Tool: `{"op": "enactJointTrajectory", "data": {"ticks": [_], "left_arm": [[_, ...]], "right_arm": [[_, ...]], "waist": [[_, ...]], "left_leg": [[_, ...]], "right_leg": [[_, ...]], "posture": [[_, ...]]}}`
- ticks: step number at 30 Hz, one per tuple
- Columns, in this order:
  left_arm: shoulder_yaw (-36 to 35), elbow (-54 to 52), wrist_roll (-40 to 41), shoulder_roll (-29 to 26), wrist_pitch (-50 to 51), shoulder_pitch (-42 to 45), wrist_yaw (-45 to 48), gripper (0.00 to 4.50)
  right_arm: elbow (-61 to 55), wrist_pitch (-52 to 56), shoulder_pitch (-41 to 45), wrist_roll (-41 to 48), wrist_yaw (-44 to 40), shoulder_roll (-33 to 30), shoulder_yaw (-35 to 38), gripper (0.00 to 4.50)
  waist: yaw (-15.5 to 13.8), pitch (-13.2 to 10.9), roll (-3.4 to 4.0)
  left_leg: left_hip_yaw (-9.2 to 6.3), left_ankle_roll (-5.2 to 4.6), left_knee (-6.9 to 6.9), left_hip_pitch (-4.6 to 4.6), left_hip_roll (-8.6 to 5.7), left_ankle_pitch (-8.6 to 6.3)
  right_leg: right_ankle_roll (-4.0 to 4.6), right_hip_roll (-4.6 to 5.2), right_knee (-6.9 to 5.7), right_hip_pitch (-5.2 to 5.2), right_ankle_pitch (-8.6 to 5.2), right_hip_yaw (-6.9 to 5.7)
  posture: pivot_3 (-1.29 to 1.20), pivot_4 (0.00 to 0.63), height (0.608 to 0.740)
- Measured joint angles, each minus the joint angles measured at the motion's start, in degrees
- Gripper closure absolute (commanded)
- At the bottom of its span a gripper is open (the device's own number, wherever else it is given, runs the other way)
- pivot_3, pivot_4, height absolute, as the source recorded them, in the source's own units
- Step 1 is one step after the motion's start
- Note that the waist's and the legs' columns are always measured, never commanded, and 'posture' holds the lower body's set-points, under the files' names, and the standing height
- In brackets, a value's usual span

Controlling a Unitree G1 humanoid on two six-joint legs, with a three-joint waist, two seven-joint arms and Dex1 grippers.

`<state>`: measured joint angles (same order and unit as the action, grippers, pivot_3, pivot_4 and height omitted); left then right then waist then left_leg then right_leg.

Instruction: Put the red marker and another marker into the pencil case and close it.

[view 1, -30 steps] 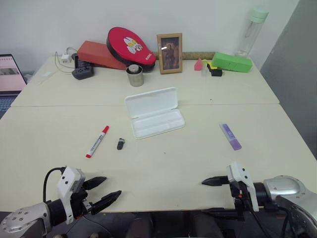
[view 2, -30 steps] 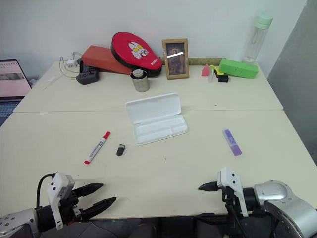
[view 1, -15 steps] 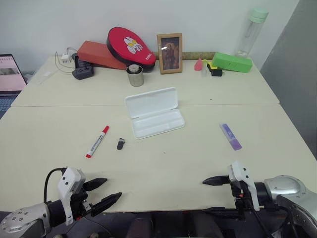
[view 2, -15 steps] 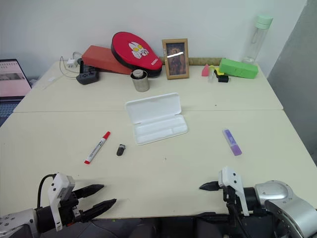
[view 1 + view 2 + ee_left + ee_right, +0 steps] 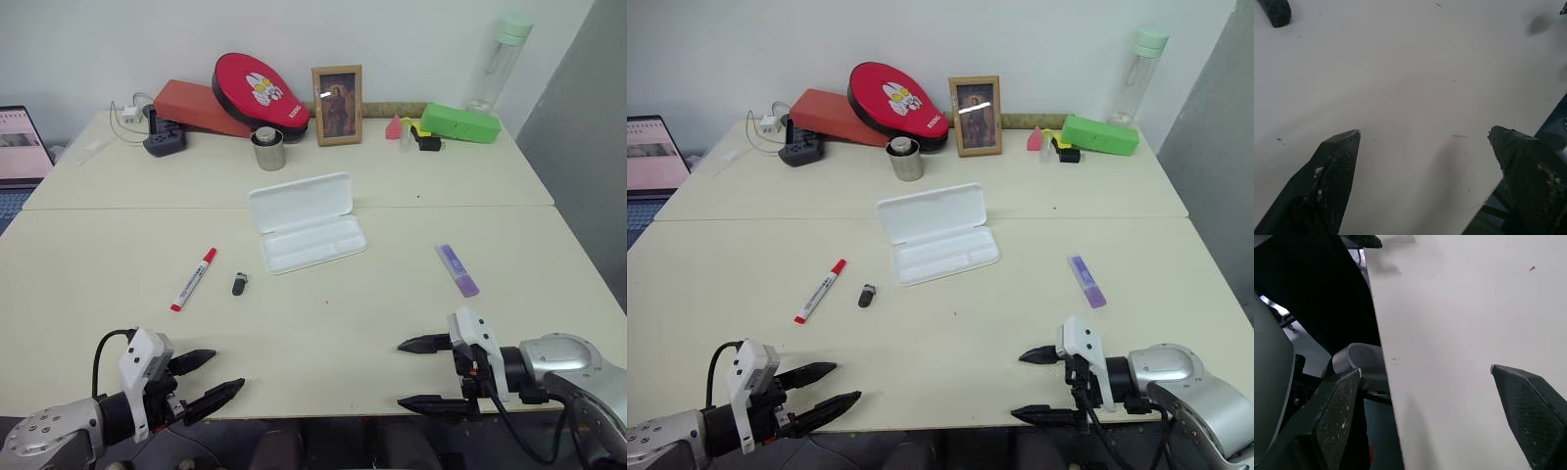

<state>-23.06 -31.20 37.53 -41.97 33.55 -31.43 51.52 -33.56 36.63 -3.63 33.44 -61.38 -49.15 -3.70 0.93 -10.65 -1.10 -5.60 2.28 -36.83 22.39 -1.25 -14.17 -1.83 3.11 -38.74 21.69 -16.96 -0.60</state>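
Even bright light; soft shadows on table (image 5: 323,323); glare on picture frame (image 5: 976,108); wrist views soft.

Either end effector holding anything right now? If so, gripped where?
Nothing held. Left end effector and right end effector are both open and empty at the table's near edge; red marker and purple highlighter lie untouched on the table.

right gripper (image 5: 413,373): you now see both its fingers spread wide at the table's (image 5: 323,343) near edge — earlier only the upper finger showed clearly.
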Motion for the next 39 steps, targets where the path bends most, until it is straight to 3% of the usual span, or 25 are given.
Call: {"op": "enactJointTrajectory", "data": {"ticks": [7,11,14,18,28,39], "left_arm": [[1.36,-0.2,0.96,0.03,1.51,6.71,-2.25,0.05],[6.53,0.4,1.33,0.52,3.12,23.57,-6.11,0.05],[15.29,5.95,-1.48,3.15,3.88,39.98,-7.55,0.05],[22.45,14.3,-5.02,6.39,3.25,49.64,-7.0,0.05],[35.27,31.92,-16.63,11.92,-5.02,59.72,-2.02,0.05],[38.46,45.69,-25.54,15.85,-14.8,66.05,0.47,0.05]], "right_arm": [[0.52,0.19,2.04,0.01,0.87,0.96,-0.09,0.0],[0.71,0.2,7.81,1.32,4.65,4.01,1.69,0.0],[2.6,0.81,15.69,1.23,8.41,5.43,3.15,0.0],[2.93,1.47,18.57,1.07,11.32,5.55,4.2,0.0],[3.26,2.58,19.83,1.24,15.65,5.7,6.34,0.0],[2.11,3.19,18.45,2.02,17.97,5.7,9.05,0.0]], "waist": [[-0.48,0.0,0.0],[-0.85,-0.01,-0.02],[-0.87,-0.02,-0.05],[-0.53,0.0,-0.09],[-0.71,0.0,-0.1],[-0.5,0.0,-0.1]], "left_leg": [[-0.02,0.0,-0.01,0.0,0.0,0.0],[0.01,0.01,-0.04,-0.01,-0.07,0.01],[0.09,0.02,-0.07,0.11,-0.15,0.02],[0.23,0.0,-0.06,0.24,-0.12,0.0],[0.35,-0.06,-0.16,0.42,-0.15,0.0],[0.51,-0.07,-0.19,0.44,-0.15,0.01]], "right_leg": [[-0.01,-0.01,-0.01,0.0,0.01,-0.03],[-0.04,-0.11,0.0,-0.05,0.09,-0.05],[0.04,-0.18,-0.02,0.05,0.29,-0.11],[0.0,-0.18,0.04,0.21,0.25,-0.03],[0.0,-0.13,-0.21,0.46,0.3,0.0],[0.0,-0.12,-0.23,0.48,0.31,0.02]], "posture": [[0.0,0.15,0.74],[0.0,0.15,0.74],[0.0,0.15,0.74],[0.0,0.15,0.74],[0.0,0.15,0.74],[0.0,0.15,0.74]]}}
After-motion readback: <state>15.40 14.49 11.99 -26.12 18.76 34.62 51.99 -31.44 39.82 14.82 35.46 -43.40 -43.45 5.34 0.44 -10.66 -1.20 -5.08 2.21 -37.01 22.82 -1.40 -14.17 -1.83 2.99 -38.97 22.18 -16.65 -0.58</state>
